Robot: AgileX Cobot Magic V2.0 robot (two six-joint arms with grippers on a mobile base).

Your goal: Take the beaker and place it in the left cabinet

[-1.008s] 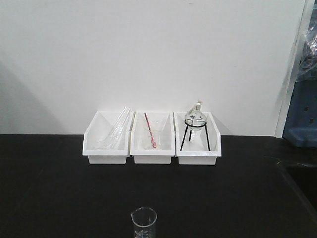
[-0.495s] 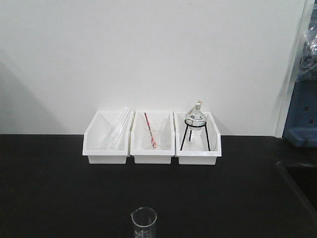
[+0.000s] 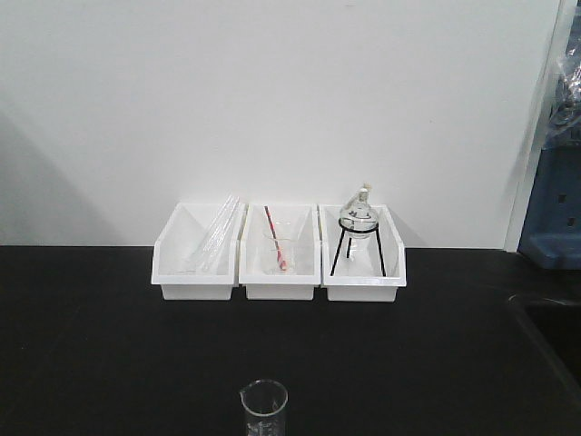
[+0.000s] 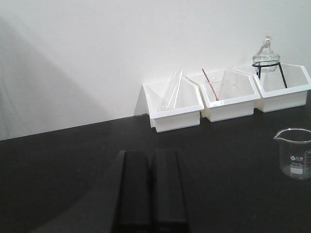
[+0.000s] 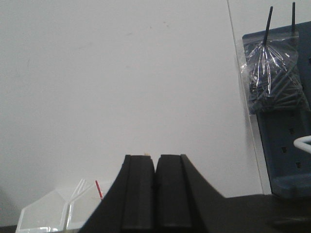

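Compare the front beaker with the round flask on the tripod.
The small clear glass cylindrical beaker is straight-walled and open-topped with a spout; the clear round-bottom glass flask is bulbous with a narrow neck. The beaker stands directly on the black bench; the flask sits raised on a black tripod inside a white bin. Both are clear glass, upright.

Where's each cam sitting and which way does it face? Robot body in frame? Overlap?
Front-facing: near side of the black benchtop, facing the white wall; three white bins centre, beaker at bottom edge; no robot body.
Left wrist: low over the benchtop, facing the wall; left gripper at bottom, jaws together; beaker to its right.
Right wrist: pitched higher, mostly wall; right gripper at bottom, jaws together; blue rack at right.
Shared: bins in all three; beaker only in front-facing and left wrist.
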